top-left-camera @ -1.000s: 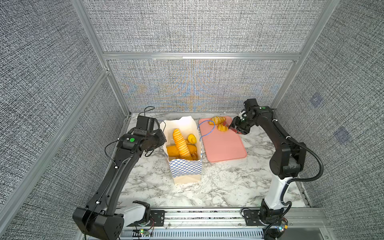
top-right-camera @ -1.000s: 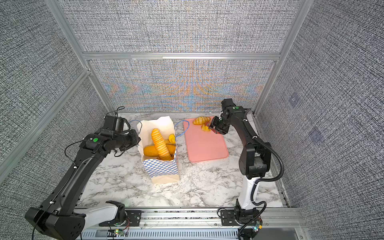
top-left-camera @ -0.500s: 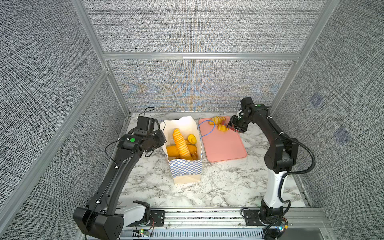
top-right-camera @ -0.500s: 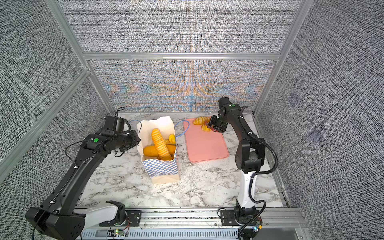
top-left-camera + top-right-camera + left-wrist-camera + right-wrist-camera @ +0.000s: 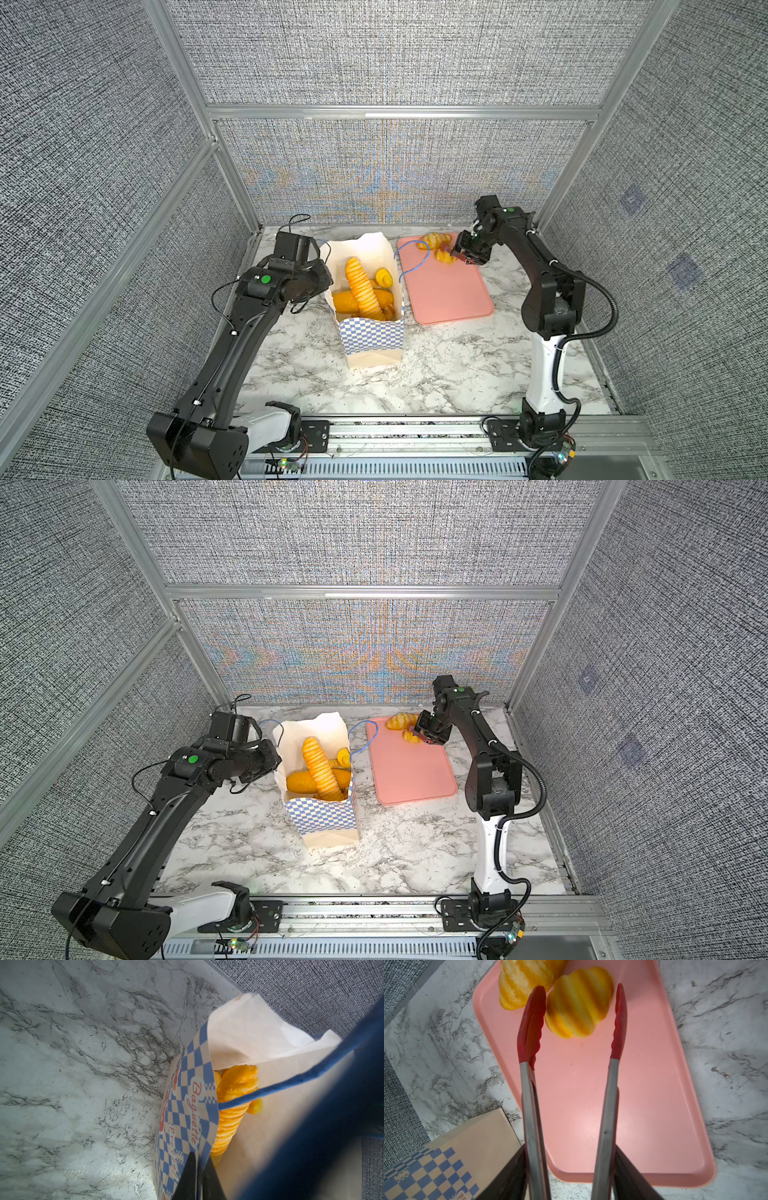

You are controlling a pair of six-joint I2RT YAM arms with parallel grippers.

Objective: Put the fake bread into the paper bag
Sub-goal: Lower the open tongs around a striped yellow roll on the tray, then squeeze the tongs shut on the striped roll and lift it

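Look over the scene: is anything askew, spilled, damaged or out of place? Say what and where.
Nothing is spilled or damaged. One oddity: the paper bag has a blue cord handle drooping across the edge of the pink tray, close to the fake bread not yet bagged.

Side by side at mid-table (image 5: pixel 436 374): paper bag (image 5: pixel 370 340) on the left, standing upright, tray (image 5: pixel 449 299) just to its right, lying flat. In the bag: baguette (image 5: pixel 361 286) leaning across other breads (image 5: pixel 344 300). At the tray's far end: loaf (image 5: pixel 434 240) behind, roll (image 5: pixel 444 257) just before it. Flanking the roll: tips of tongs (image 5: pixel 610 1095).
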